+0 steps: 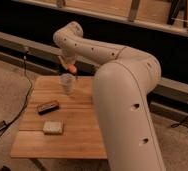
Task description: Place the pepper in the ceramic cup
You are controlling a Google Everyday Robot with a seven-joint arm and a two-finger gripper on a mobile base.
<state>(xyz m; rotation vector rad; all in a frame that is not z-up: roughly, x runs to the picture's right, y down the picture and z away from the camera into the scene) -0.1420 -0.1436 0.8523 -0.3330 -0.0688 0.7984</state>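
The white ceramic cup (67, 83) stands upright at the back of the wooden table (77, 135). My gripper (70, 64) hangs just above the cup, a little behind it. It is shut on the small orange pepper (73, 66), which pokes out at its lower end, apart from the cup's rim. The big white arm (122, 95) sweeps in from the right and covers the table's right side.
A dark rectangular block (48, 106) lies on the left of the table. A pale square pad (53, 127) lies in front of it. A black cable (23, 95) runs down the floor at the left. A dark rail wall stands behind the table.
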